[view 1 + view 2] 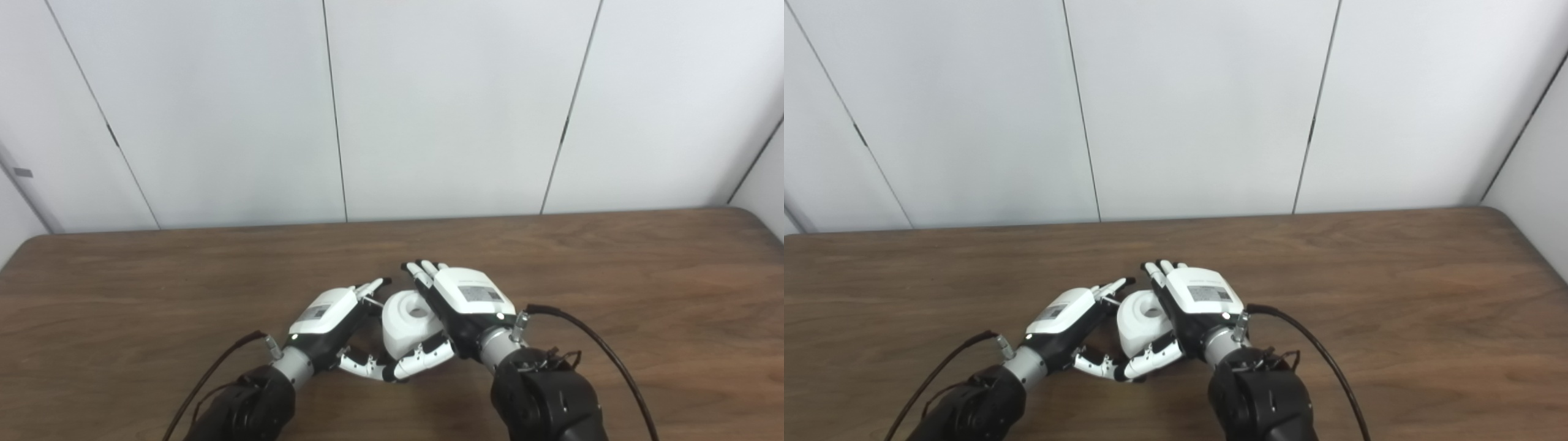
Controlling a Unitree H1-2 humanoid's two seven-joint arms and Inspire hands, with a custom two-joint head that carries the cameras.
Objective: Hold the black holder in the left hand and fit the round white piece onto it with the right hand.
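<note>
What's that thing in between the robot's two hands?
A round white piece with a hole in its top sits between the left hand and right hand, on the table. Both eye views show it.

Open table [612,275] around both hands.

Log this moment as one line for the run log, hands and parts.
left hand: beside white piece, hold unclear | right hand: against round white piece | black holder: not visible | table: wood
</note>
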